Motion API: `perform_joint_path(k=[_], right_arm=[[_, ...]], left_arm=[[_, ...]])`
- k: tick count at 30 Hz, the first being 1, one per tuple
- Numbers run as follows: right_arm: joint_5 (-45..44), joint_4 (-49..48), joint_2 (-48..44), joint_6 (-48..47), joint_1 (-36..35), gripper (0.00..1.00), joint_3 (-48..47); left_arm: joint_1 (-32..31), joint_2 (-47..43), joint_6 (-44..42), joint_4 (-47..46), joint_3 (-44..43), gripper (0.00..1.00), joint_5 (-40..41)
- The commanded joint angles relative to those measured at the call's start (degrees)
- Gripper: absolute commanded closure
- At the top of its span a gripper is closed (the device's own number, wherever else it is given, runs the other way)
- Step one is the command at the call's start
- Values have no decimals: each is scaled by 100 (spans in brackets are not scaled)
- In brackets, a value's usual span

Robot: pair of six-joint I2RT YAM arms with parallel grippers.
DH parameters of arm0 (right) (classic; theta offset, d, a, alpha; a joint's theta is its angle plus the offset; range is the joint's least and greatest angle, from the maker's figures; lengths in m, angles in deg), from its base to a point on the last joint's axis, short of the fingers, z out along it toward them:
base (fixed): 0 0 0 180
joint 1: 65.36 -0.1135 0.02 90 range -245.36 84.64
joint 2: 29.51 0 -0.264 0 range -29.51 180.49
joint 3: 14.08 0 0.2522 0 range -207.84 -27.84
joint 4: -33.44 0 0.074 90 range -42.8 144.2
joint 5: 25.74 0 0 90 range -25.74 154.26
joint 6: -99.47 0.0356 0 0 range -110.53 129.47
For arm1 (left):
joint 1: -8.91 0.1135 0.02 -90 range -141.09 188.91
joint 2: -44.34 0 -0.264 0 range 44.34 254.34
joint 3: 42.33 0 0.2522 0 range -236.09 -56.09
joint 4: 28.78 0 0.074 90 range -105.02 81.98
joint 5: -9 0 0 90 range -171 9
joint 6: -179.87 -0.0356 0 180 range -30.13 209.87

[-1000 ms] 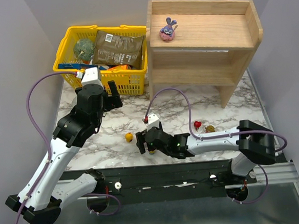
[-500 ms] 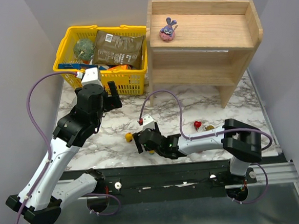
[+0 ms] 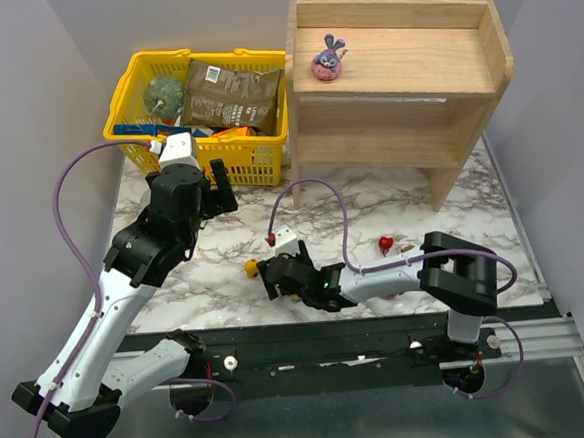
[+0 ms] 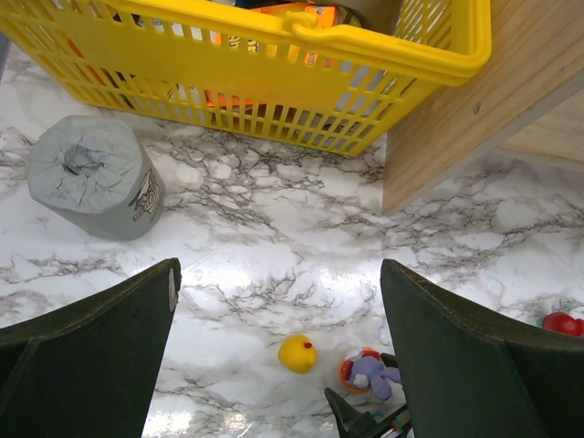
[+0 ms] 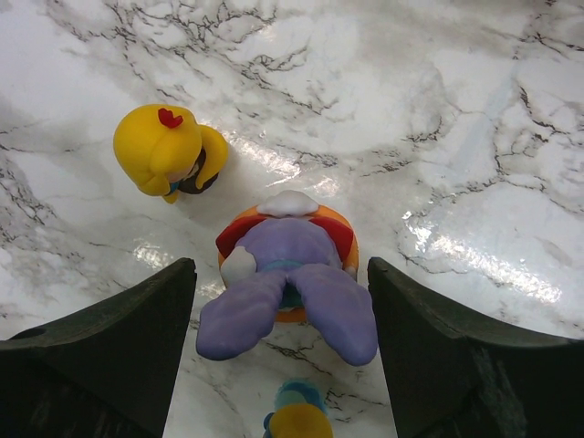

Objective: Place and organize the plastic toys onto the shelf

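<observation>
Bunny [image 5: 287,274] — sits on marble table [image 3: 421,205] near front edge, bracketed by right gripper [image 5: 278,274]; fingers spread wide either side, not touching it yet, prob. lined up for a pinch. Yellow toy [image 5: 169,151] just beside, outside the fingers. Second bunny [image 3: 328,61] already on top tier of shelf [image 3: 501,49]. Right arm: stretched low and leftward across table, wrist tilted down. Left gripper [image 4: 278,274]: spread apart, holding nothing, raised near yellow basket [image 4: 365,36] — elbow bent.
</observation>
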Motion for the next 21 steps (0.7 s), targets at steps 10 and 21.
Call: perform_joint_path(k=[10, 21], right_arm=[[-565, 90, 328, 123, -27, 21, -318], [-679, 256, -14, 141, -9, 74, -344]], left_arm=[[103, -45, -125, 81, 203, 1, -154], [164, -36, -169, 63, 211, 1, -189]])
